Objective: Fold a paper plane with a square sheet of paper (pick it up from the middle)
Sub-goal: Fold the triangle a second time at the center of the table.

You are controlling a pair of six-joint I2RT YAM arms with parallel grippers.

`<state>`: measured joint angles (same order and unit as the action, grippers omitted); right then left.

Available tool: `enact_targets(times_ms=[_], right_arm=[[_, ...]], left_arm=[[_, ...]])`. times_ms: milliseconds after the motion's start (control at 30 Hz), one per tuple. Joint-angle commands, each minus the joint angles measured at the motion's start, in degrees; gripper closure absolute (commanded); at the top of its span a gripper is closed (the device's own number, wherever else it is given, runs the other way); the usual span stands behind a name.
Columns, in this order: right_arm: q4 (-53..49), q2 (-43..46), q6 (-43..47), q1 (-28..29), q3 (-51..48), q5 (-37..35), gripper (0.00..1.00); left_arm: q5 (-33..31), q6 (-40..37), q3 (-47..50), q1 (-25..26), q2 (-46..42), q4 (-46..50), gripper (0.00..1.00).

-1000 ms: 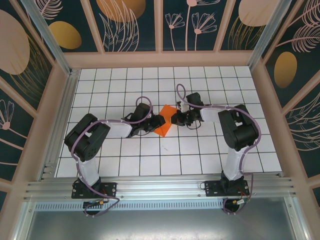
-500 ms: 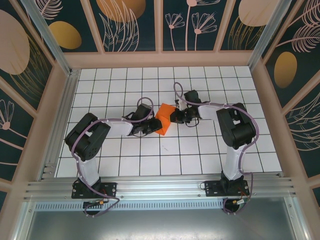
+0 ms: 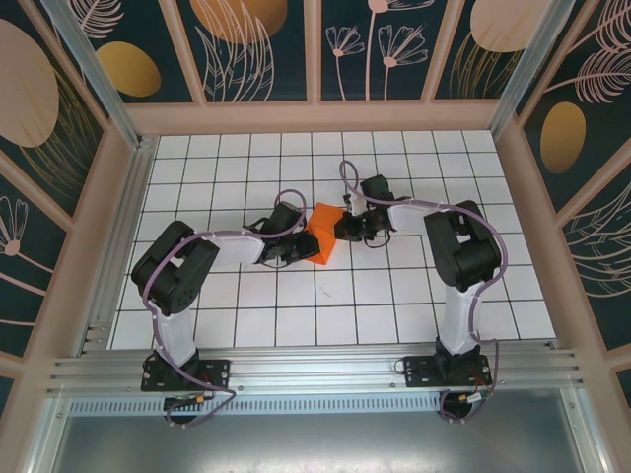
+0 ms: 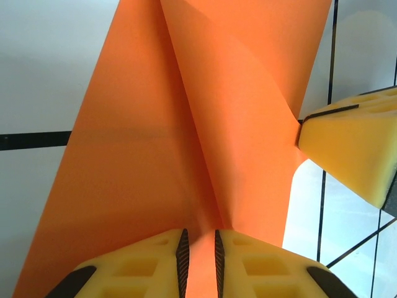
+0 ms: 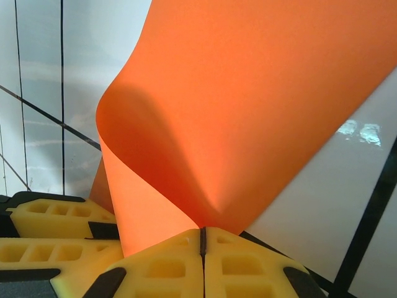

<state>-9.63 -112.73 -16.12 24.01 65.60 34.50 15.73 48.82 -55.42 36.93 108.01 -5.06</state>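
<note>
Now thin bright orange paper sheet [image 3: 319, 236], smooth, matte, bowed, one sharp crease, sits over middle of white grid-tiled tabletop [image 3: 246, 315]. Left tool [image 4: 199, 248] part open over crease; right tool [image 5: 203, 239] pinched tight on curled edge. Sheet more bunched than second ago, right tool closer in. Sheet corners cropped in wrist views.

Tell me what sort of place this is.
Probably a lab robot test cell: a white grid-tiled table, boxed in by leaf-patterned panels, with a left arm and right arm bolted to an aluminium rail at the near edge.
</note>
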Motion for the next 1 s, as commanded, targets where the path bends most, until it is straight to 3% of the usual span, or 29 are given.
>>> enact_targets(times_ms=[0, 367, 967], right_arm=[[-1.31, -1.09, 1.86, 0.59, 1.9, 0.04, 0.93], [-2.32, -1.86, 2.5, 1.28, 2.84, -0.3, 0.93], [-3.11, -3.19, 2.52, 1.65, 4.72, -1.85, 0.93]], left_arm=[[-2.02, -1.97, -1.77, 0.25, 0.67, 5.06, 0.79], [-2.05, -1.13, -0.93, 0.25, -7.0, 0.17, 0.78], [3.68, 1.76, -1.08, 0.25, -0.13, -7.57, 0.85]])
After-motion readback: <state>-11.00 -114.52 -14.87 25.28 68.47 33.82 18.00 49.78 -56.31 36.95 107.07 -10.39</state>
